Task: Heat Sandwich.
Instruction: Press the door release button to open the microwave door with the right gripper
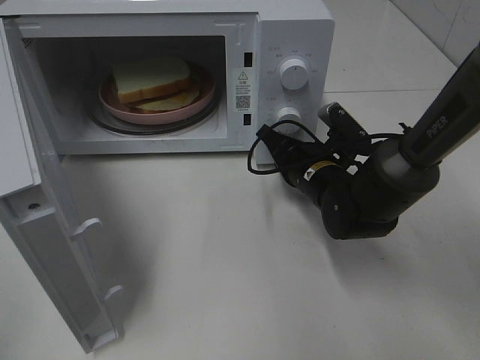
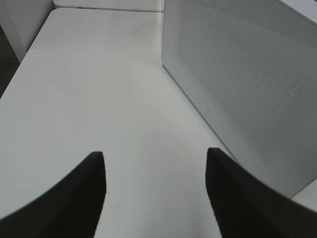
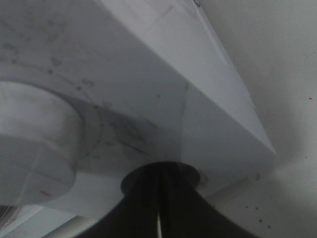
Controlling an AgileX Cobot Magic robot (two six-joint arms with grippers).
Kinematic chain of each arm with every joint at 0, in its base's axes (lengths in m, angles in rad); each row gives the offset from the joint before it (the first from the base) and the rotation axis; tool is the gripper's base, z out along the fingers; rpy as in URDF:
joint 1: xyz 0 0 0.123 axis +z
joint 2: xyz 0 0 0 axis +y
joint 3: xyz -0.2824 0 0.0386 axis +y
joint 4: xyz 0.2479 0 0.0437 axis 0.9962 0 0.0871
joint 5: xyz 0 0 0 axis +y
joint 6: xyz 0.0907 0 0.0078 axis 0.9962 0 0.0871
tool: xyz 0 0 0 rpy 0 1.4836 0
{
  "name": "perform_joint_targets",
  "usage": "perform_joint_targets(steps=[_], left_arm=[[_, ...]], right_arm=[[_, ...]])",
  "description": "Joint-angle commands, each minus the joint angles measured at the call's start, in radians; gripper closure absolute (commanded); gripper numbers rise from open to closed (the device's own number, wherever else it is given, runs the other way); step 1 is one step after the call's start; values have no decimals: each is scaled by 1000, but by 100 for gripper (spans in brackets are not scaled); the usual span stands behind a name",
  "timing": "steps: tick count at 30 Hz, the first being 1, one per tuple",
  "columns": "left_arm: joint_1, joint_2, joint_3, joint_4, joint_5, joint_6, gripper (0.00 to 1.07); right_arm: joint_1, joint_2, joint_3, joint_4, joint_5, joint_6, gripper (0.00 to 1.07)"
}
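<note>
**Sandwich in open microwave**

On the tabletop (image 1: 225,262) the microwave (image 1: 292,30) is standing, door (image 1: 52,247) swung wide. Inside, the sandwich (image 1: 150,79) is lying on a pink plate (image 1: 150,118). The right claw (image 3: 159,173) is sitting closed, empty, near the lower knob (image 1: 289,116); the left claw (image 2: 153,158) is hanging open.

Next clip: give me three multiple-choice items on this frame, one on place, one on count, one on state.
1. Where is the sandwich relative to the microwave? A on top; B inside, on the pink plate; C underneath.
2. How many knobs are on the microwave? A two; B one; C four.
3. The microwave door is: A shut; B missing; C wide open.
Answers: B, it lies on the plate in the cavity. A, two white knobs, one above the other. C, the door stands swung out.
</note>
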Motion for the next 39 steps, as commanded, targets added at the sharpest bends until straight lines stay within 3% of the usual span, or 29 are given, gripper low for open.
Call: perform_joint_targets(steps=[1,22,29,39], left_arm=[[-3,-5,3,2,-18,-4,49],[-3,-5,3,2,-18,-4,49],[-3,-5,3,2,-18,-4,49],[-3,-5,3,2,-18,-4,49]], right_arm=[[-37,-18,-63,70,-202,-27,107],[-35,-88,-3,-59,-15,-187,107],[-35,-144,23,-187,90,-236,106],[-35,-219,91,-209,198,-240,106]])
